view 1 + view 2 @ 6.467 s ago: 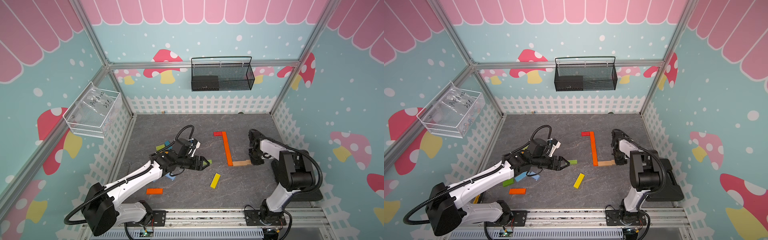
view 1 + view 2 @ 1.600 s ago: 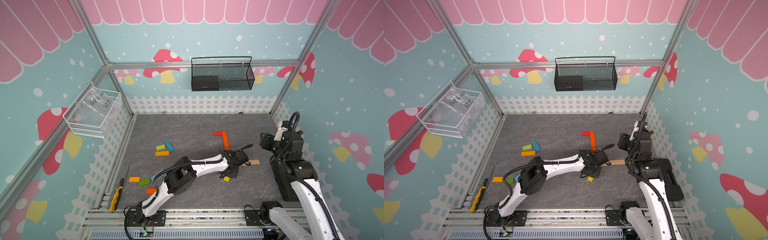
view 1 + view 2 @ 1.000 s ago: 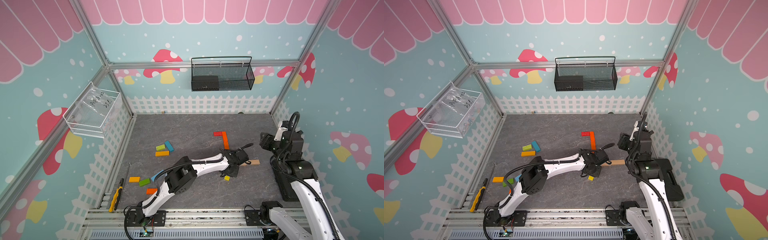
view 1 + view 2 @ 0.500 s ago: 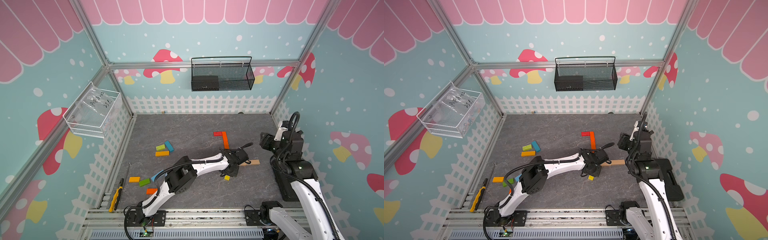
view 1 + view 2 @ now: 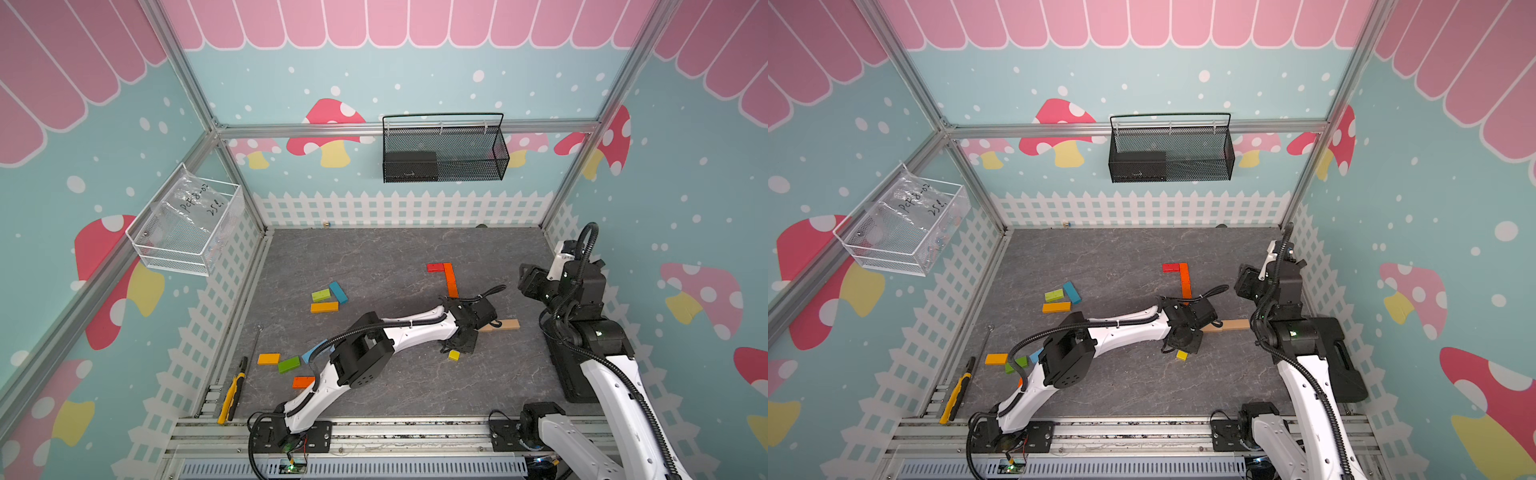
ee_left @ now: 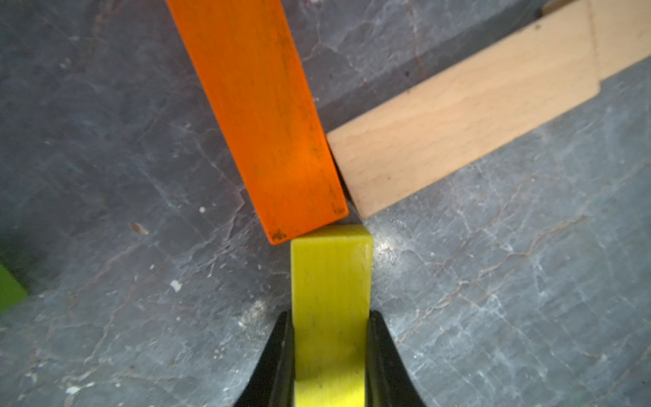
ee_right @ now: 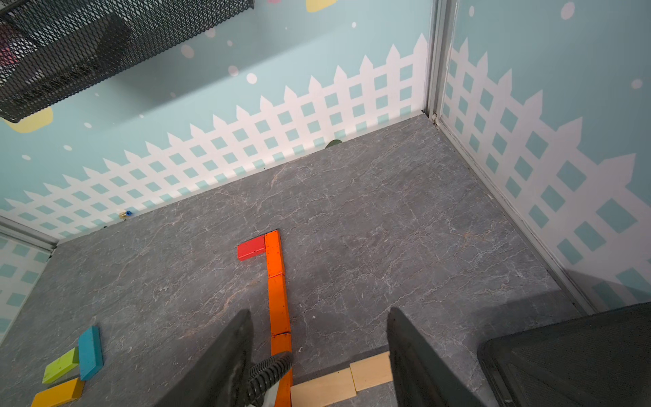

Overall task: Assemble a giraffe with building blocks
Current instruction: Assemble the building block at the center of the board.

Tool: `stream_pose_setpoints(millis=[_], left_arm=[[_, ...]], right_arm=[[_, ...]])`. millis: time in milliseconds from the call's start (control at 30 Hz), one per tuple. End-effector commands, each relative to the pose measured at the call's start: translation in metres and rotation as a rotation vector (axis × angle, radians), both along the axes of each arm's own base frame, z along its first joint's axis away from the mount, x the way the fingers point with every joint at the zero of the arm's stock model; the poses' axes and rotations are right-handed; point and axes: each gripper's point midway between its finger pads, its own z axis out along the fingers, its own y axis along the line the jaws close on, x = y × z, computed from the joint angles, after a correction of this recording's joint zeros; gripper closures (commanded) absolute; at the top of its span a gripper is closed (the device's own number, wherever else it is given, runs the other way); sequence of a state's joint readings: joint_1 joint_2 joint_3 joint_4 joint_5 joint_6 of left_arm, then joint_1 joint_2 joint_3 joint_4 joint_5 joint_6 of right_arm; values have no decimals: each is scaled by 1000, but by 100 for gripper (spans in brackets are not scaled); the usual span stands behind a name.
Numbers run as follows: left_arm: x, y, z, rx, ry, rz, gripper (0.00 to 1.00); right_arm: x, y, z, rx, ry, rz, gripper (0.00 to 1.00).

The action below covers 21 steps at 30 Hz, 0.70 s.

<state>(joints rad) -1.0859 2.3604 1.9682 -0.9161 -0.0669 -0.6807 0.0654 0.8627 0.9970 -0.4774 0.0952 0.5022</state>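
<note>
Wall-hung: black mesh basket [image 5: 469, 154] — white wire basket [image 5: 166, 259].

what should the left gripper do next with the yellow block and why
Probably open the left gripper and release the yellow block: its far end already meets the end of the orange bar, at the corner where the tan block joins. Whether it lies flat is unclear.

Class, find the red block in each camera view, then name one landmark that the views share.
Both top views: red block near the centre.
Left wrist: not in it.
Right wrist: the block near the middle.
Landmark: the orange column it touches.
</note>
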Motion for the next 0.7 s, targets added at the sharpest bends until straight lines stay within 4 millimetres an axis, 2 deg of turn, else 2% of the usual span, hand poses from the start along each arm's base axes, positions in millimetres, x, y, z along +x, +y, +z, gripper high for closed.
stream_pose_setpoints(millis=[0,233,333,567,667], left_arm=[[7,4,-11,25,8,20,75],[9,3,-11,22,6,18,70],[8,3,-9,21,9,16,64],[4,5,11,2,-10,2,48],[-1,-1,23,-21,-24,-25,41]], right_arm=[[1,0,5,1,-20,5,38],[0,0,5,-3,-23,4,38],[-1,0,7,-6,-26,4,38],[-1,0,5,-6,-23,5,38],[-1,0,3,-5,-17,7,38]])
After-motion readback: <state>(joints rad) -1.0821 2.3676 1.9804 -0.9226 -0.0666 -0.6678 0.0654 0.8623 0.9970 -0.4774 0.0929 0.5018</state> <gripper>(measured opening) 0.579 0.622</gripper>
